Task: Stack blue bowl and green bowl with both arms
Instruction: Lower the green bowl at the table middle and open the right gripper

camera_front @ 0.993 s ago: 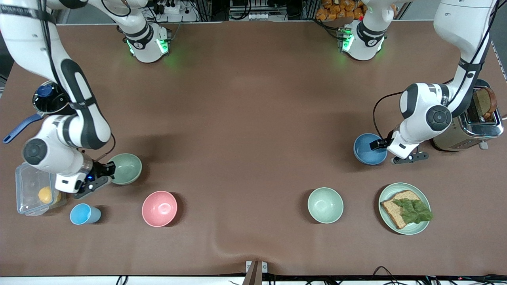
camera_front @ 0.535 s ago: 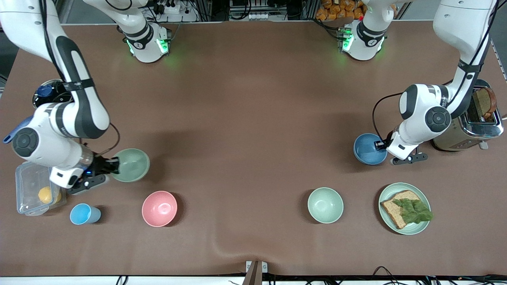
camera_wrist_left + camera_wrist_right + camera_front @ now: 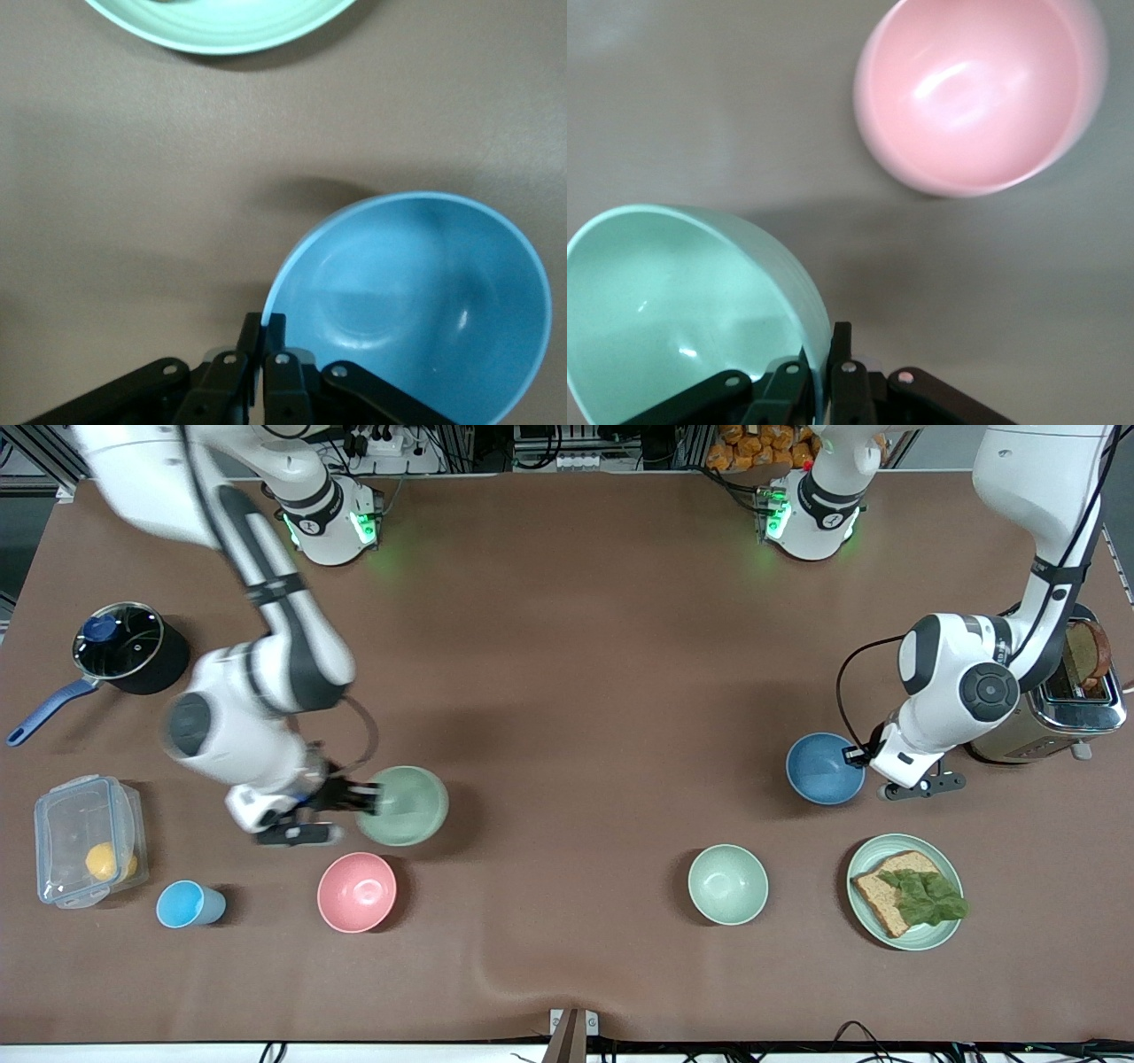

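My right gripper [image 3: 361,798] is shut on the rim of the sage-green bowl [image 3: 406,806] and holds it in the air over the table, close to the pink bowl [image 3: 356,892] but not over it. In the right wrist view its fingers pinch the green bowl's [image 3: 682,301] wall at my right gripper [image 3: 825,354]. My left gripper [image 3: 858,758] is shut on the rim of the blue bowl [image 3: 824,769] beside the toaster [image 3: 1059,708]. The left wrist view shows my left gripper [image 3: 263,324] clamping the blue bowl's [image 3: 416,301] edge, with a shadow under the bowl.
A black pot [image 3: 128,648], a clear lidded box [image 3: 84,828] and a light-blue cup [image 3: 189,903] lie at the right arm's end. A pale mint bowl [image 3: 727,884] and a green plate [image 3: 864,859] with bread and lettuce lie near the front camera. The pink bowl [image 3: 979,93] shows in the right wrist view.
My right gripper has lifted the green bowl and carried it toward the table's middle, uncovering the pot. My left gripper with the blue bowl has shifted only slightly.
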You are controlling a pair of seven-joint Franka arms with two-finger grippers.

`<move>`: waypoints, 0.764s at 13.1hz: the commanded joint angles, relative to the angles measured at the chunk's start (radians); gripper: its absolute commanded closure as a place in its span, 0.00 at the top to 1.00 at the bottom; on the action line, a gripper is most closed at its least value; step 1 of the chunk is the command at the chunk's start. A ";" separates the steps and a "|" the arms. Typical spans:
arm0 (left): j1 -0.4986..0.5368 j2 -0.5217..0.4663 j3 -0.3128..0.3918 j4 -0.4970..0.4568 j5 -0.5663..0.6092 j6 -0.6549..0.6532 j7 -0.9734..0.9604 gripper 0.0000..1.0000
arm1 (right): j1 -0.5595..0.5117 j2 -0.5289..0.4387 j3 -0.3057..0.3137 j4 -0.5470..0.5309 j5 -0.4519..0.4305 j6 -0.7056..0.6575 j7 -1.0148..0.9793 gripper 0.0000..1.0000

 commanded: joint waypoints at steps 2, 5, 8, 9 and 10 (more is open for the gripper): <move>-0.023 -0.017 -0.029 0.172 0.023 -0.226 -0.030 0.00 | 0.209 0.154 -0.019 0.109 0.011 0.089 0.417 0.00; -0.035 -0.024 -0.037 0.301 0.009 -0.402 -0.031 0.00 | 0.302 0.220 -0.026 0.194 0.011 0.106 0.667 0.00; -0.064 -0.012 -0.035 0.436 -0.043 -0.533 -0.042 0.00 | 0.398 0.262 -0.025 0.219 0.012 0.193 0.882 0.00; -0.073 -0.009 -0.035 0.459 -0.047 -0.550 -0.062 0.00 | 0.418 0.268 -0.025 0.217 0.011 0.219 0.919 0.00; -0.099 -0.009 -0.035 0.472 -0.048 -0.556 -0.088 0.00 | 0.435 0.272 -0.026 0.214 0.011 0.220 0.934 0.11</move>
